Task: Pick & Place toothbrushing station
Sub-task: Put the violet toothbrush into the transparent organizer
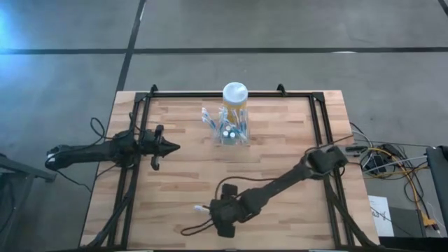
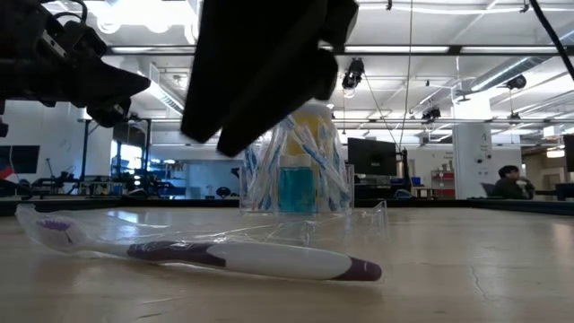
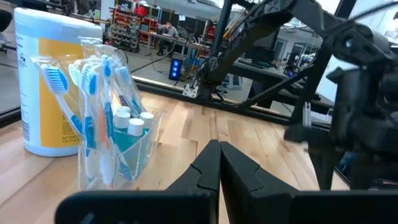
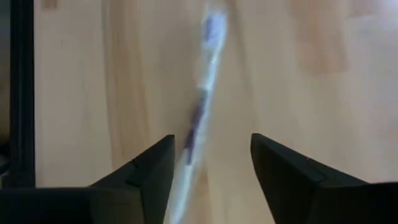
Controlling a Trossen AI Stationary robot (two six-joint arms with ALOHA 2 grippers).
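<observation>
- Two pincers are in view: the right pincer [image 4: 211,180] hangs low over the near part of the worktop [image 1: 280,140] with its fingers spread apart and nothing between them; the left pincer [image 3: 219,163] has its tips pressed together, empty, and waits off to the side.
- One wrapped toothbrush [image 2: 242,258] with a white and purple handle lies flat on the wood directly below the right pincer, in line with the gap between its fingers. It seems free of them, though the wrist view is too blurred to rule out contact.
- The toothbrushing station [image 1: 231,133] (a clear holder, hard to pick out against the wood) stands well beyond the right pincer, toward the far side of the worktop, and ahead of the left pincer's closed tips. Several blue-and-white brushes and some small white-capped tubes stand in its slots.
- A yellow jar with a white lid [image 1: 234,98] stands just behind the station, touching or nearly so.
- As I judge it, part of the job looks done, since the station already holds brushes. What is left is at least this one brush: it must be gripped, carried across to the station and set into a free slot.
</observation>
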